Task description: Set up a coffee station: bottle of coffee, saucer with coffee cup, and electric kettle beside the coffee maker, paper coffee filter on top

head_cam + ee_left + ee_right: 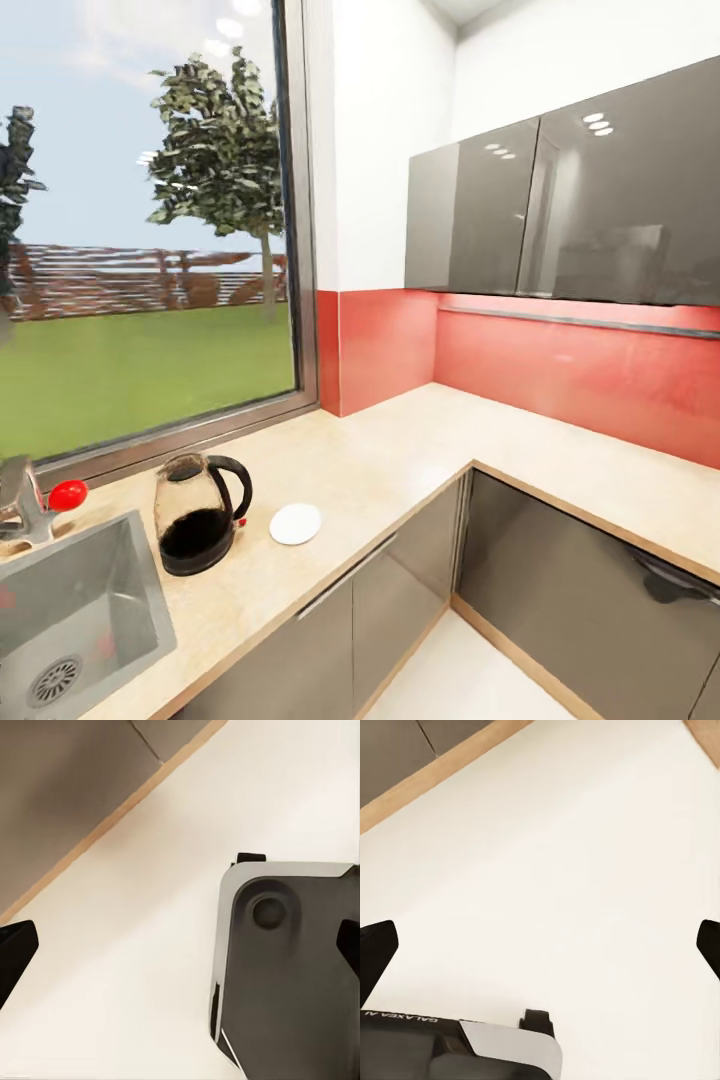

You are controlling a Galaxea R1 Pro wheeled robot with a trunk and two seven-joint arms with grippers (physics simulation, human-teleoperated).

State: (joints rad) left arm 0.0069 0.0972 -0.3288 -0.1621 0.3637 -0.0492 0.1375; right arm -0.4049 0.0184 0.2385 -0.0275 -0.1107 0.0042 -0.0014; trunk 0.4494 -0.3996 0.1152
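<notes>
From the head camera I see the electric kettle [200, 513] standing upright on the countertop [400, 450], just beside the sink [80, 610] on its right side, with the white saucer [295, 524] lying flat close to the kettle, on the side away from the sink, not touching it. My left gripper [180, 941] and right gripper [540, 945] both have their dark fingertips spread wide at the frame edges, nothing between them, over pale floor [555, 870] near the robot base [292, 975]. Kettle and saucer lie well apart from either pair of jaws.
</notes>
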